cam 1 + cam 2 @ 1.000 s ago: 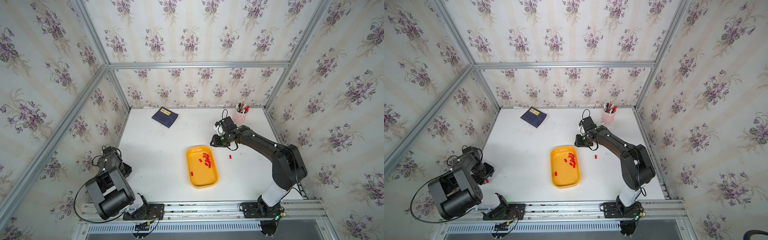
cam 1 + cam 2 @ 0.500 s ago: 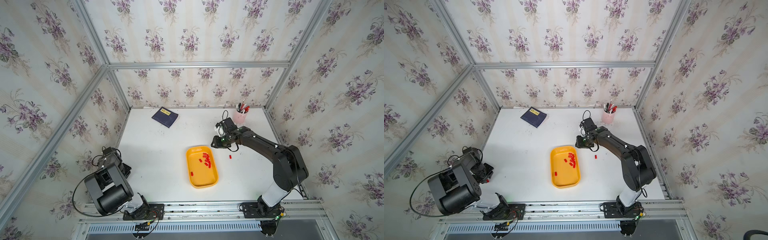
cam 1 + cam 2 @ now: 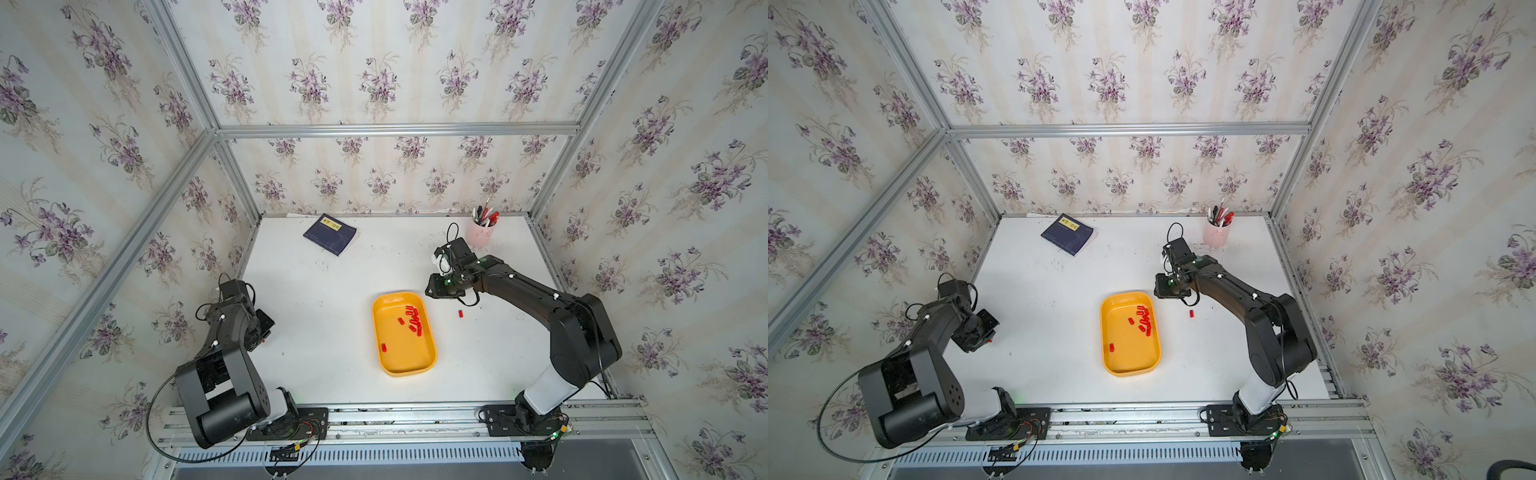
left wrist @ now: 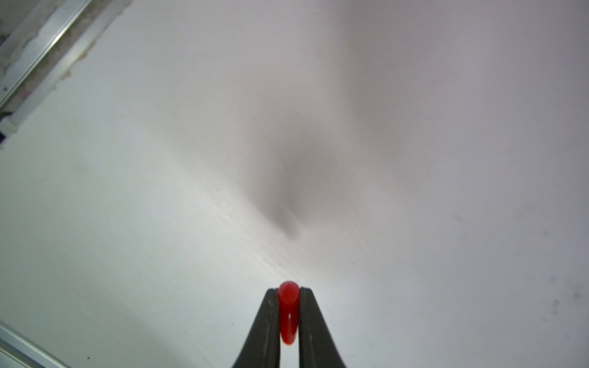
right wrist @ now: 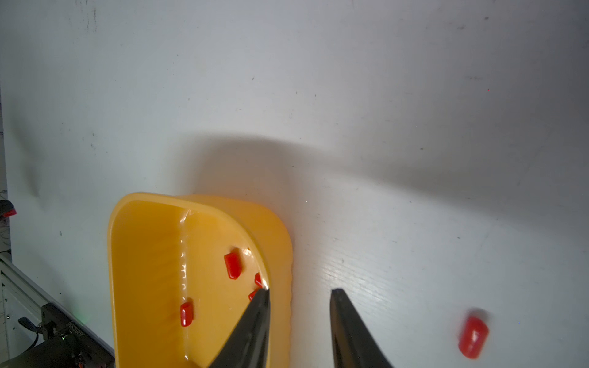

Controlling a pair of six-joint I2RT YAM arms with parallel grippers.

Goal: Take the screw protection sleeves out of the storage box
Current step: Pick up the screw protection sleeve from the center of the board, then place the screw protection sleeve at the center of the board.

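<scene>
The yellow-orange storage box (image 3: 405, 363) lies mid-table, also seen in the right wrist view (image 5: 143, 255). Several red screw protection sleeves (image 3: 414, 320) cluster at its far right end, and one (image 3: 383, 347) lies apart nearer the middle. Another sleeve (image 3: 460, 313) lies on the table right of the box (image 5: 473, 337). My left gripper (image 4: 288, 290) is shut on a sleeve (image 4: 288, 313), low over the table's left edge (image 3: 984, 332). My right gripper (image 5: 300, 291) stands open beside the box's far right corner (image 3: 432, 289), nothing between its fingers.
A dark blue notebook (image 3: 330, 233) lies at the back left. A pink pen cup (image 3: 481, 235) stands at the back right, just behind the right arm. Aluminium frame rails and papered walls close in the white table on three sides.
The left gripper's jaws have closed on a sleeve at the table's left edge. The right gripper has shifted slightly by the box's far right corner.
</scene>
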